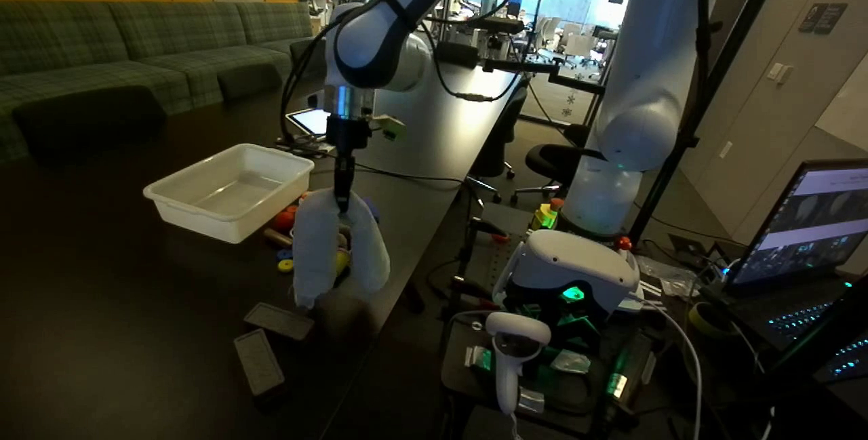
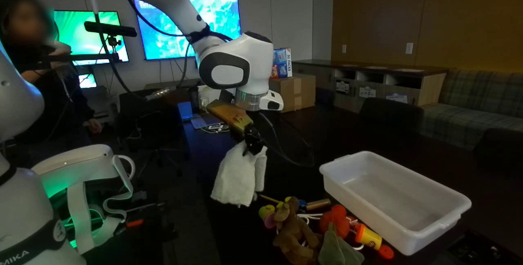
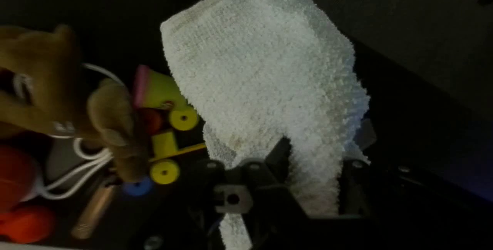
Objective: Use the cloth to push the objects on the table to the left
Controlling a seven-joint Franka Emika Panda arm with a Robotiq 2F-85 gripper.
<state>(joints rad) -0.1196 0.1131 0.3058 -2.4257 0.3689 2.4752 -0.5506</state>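
My gripper [image 1: 344, 204] is shut on the white cloth [image 1: 315, 243], which hangs down on both sides of the fingers. In an exterior view the gripper [image 2: 254, 144] and cloth [image 2: 236, 177] are beside the pile of toys. I cannot tell whether the cloth touches the table. The pile holds a brown plush toy [image 2: 292, 232], a red toy [image 2: 336, 218], a yellow tub [image 2: 369, 236], a grey-green soft thing [image 2: 337, 250] and a wooden stick [image 2: 318, 204]. In the wrist view the cloth [image 3: 262, 57] covers the middle; a yellow-green tub [image 3: 160, 90] and yellow wheels [image 3: 164, 171] lie to its left.
A white bin [image 1: 193, 220] stands on the table beside the toys; it also shows in an exterior view [image 2: 367, 212]. Two grey blocks [image 1: 278, 321] [image 1: 259, 362] lie on the table. The table edge [image 1: 424, 257] runs close to the cloth. A headset [image 1: 569, 257] rests on a cart.
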